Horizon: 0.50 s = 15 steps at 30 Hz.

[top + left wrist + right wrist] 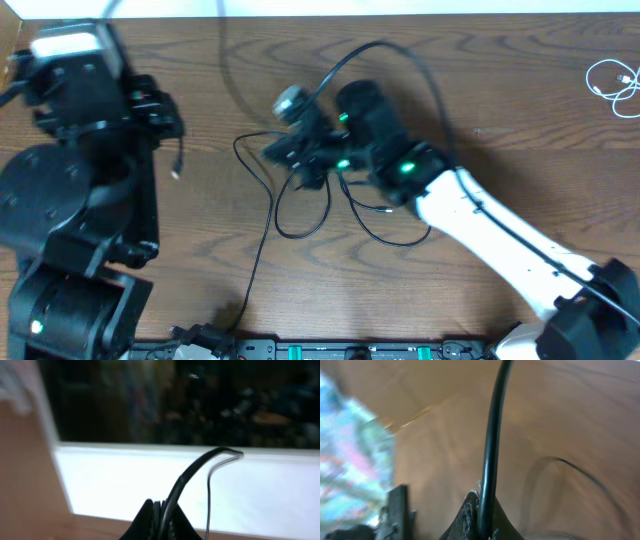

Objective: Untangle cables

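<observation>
Several thin black cables (pixel 296 234) lie in loose, crossing loops on the wooden table mid-frame. My right gripper (pixel 288 152) sits over their upper end. In the right wrist view it (pixel 482 510) is shut on a black cable (pixel 492 435) that runs straight up out of the jaws. My left gripper (pixel 166 116) is at the left, raised. In the left wrist view it (pixel 165 510) is shut on a black cable (pixel 200 465) that arcs up and right, then drops as a thin strand. A small plug end (pixel 177 170) hangs below it. A white cable (pixel 612 82) lies coiled at the far right.
The wooden table (pixel 500 170) fills the overhead view. The bulky black left forearm and wrist take up the left side. The white right arm (pixel 500 240) crosses from the lower right. A black rail (pixel 330 350) runs along the front edge.
</observation>
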Motion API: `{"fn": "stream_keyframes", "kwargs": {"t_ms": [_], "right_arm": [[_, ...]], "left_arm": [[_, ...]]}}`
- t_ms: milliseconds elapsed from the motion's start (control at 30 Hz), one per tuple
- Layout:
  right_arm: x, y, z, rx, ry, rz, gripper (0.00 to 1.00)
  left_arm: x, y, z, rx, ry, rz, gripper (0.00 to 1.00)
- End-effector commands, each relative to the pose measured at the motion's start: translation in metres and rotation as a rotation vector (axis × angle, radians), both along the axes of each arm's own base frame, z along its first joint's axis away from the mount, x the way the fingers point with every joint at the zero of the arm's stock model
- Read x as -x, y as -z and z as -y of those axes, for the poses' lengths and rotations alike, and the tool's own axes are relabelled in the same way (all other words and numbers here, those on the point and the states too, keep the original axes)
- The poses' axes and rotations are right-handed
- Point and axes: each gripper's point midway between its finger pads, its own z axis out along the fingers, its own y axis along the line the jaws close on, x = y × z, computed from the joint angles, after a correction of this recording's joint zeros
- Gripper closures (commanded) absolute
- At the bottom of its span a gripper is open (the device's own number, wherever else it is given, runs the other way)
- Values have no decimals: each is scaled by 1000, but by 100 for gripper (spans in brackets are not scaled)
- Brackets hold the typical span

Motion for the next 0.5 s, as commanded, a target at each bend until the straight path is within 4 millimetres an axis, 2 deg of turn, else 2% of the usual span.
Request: {"fn": "stream_keyframes", "kwargs": {"t_ms": [0, 100, 267, 333, 467], "right_arm": [[-34, -15, 42, 38, 191, 20, 99], [-47, -10, 76, 83, 277, -22, 99], [-66, 1, 147, 166, 459, -111, 99], [-71, 12, 180, 212, 544, -161, 99], [-73, 34, 228, 300, 672, -260, 99]], "left_arm": [[-27, 25, 53, 107, 254, -97, 92], [-52, 58, 94, 165, 413, -218, 92], [-88, 119, 163, 304, 678, -439, 93], [-98, 142, 197, 363, 817, -520, 93], [-110, 187, 250, 439, 975, -651, 92]]}}
